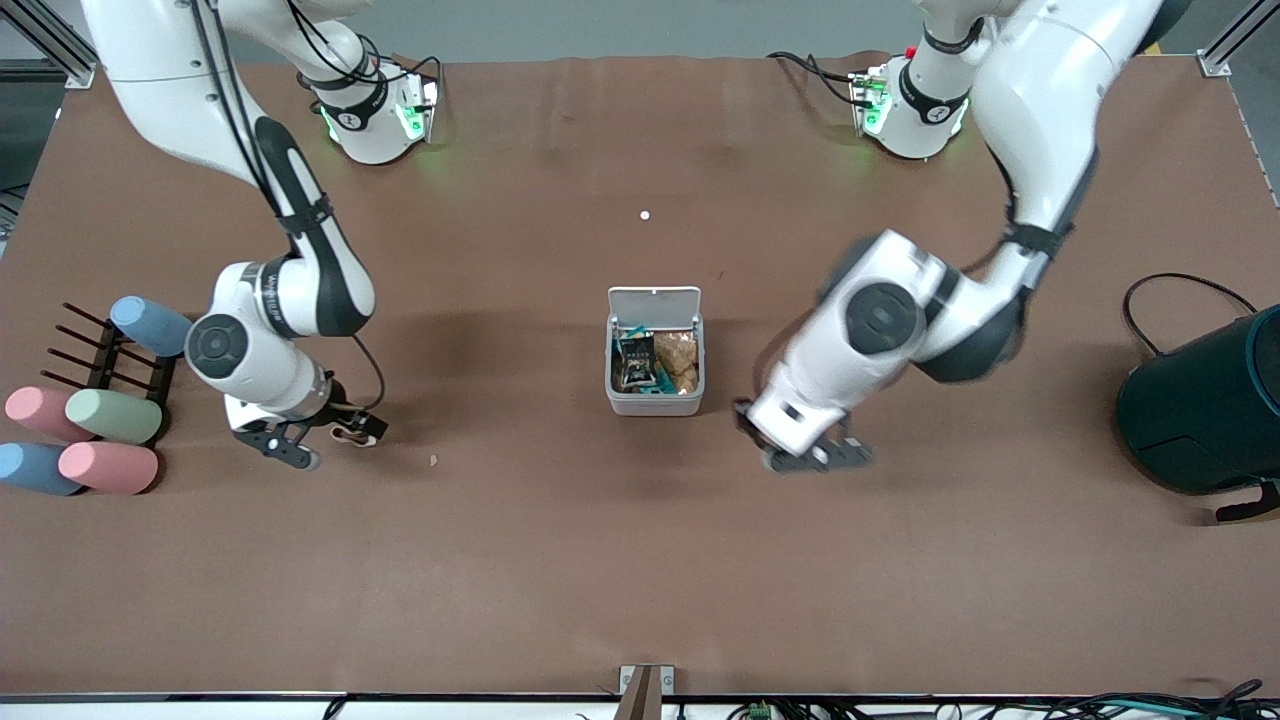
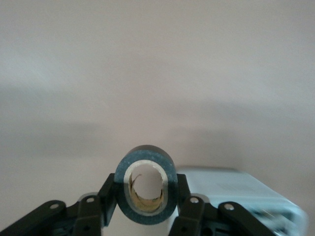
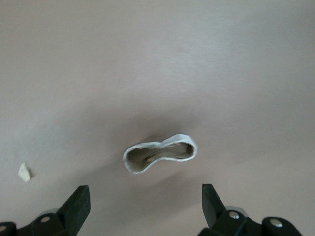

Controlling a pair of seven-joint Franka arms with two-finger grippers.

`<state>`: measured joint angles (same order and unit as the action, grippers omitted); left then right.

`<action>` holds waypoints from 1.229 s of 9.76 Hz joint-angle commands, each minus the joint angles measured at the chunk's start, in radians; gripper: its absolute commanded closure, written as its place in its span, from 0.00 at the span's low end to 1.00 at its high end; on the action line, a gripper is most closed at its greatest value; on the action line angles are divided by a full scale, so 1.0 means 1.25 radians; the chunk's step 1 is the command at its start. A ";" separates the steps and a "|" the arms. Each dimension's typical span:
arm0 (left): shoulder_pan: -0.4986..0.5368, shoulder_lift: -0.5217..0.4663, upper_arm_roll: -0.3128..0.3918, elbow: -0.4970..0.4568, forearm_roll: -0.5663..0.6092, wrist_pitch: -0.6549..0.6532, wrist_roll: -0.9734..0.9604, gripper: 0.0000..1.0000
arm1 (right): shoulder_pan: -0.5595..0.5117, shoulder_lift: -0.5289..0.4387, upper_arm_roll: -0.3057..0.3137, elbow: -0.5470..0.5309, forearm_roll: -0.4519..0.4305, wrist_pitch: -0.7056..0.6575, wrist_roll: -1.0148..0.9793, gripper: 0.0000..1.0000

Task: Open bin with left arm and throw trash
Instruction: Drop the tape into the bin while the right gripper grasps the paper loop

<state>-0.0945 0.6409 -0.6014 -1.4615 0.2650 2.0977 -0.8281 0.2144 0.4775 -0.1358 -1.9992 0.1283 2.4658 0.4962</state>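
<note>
My left gripper (image 2: 146,204) has its two fingers (image 2: 109,199) closed on the black tape roll (image 2: 146,184), one pad on each side of it, the roll standing on edge so I look straight through its pale core. It sits well above the brown table (image 1: 560,560), beside the bin (image 1: 655,400) toward the left arm's end. In the left wrist view a corner of that white-grey box shows just past the roll.

My right gripper (image 3: 145,204) stands with its fingers (image 3: 76,206) spread wide and nothing between them. It hovers low over the table above the white cardboard ring, which lies flat on the cloth, squashed into a bent oval, clear of both fingertips. A small pale crumb (image 3: 24,172) lies on the table near it.

I can read no writing anywhere; the print on the wrapper is too small to make out.

The bin stands at the middle of the table with its flat lid (image 1: 655,301) swung up and open. Inside it lies the dark printed snack wrapper (image 1: 635,360), with some tan-brown stuff beside it that I cannot identify.

At the right arm's end of the table a black rack (image 1: 105,360) has pastel cups (image 1: 112,415) lying around it, blue, pink and green. At the left arm's end a large dark teal cylinder (image 1: 1205,405) rests with a black cable looping from it. A tiny white dot (image 1: 644,215) lies on the table between the bin and the robot bases.
</note>
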 commanded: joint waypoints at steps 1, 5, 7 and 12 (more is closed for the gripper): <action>-0.051 0.000 -0.013 -0.020 0.002 -0.004 -0.108 1.00 | -0.017 -0.013 0.015 -0.013 0.076 0.012 0.114 0.00; -0.083 0.015 -0.013 -0.048 0.003 -0.003 -0.168 0.97 | -0.007 0.022 0.014 -0.011 0.080 0.078 0.432 0.00; -0.085 0.026 -0.013 -0.048 0.003 -0.002 -0.174 0.74 | -0.017 0.055 0.013 0.000 0.079 0.083 0.488 0.01; -0.050 0.008 -0.010 -0.044 0.005 -0.005 -0.166 0.00 | -0.028 0.060 0.012 0.021 0.078 0.084 0.593 0.20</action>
<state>-0.1830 0.6838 -0.6116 -1.5130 0.2653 2.0968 -1.0281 0.1981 0.5507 -0.1290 -1.9797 0.2151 2.5707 1.2225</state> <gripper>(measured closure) 0.106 0.101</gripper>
